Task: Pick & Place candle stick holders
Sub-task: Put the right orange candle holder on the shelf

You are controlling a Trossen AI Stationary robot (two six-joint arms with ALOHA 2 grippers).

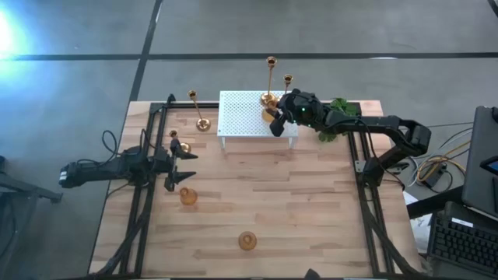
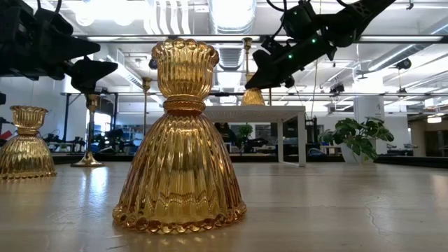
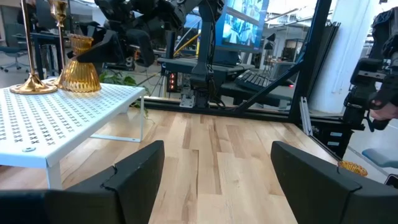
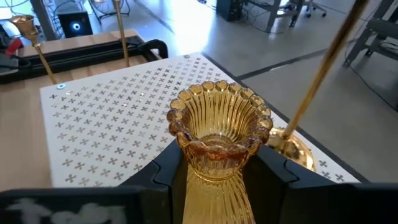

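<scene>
Over white stand (image 1: 249,117), right claw (image 4: 217,171) clamping squat amber holder (image 4: 217,134), half-closed

No legible text, label or brand appears in any view. Monitor screens glow, their contents unreadable.

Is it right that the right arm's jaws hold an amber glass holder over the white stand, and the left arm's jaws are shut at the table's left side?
Not quite: the left gripper is open, as the left wrist view shows. The rest stands: the right gripper grips the amber glass holder over the white stand.
</scene>
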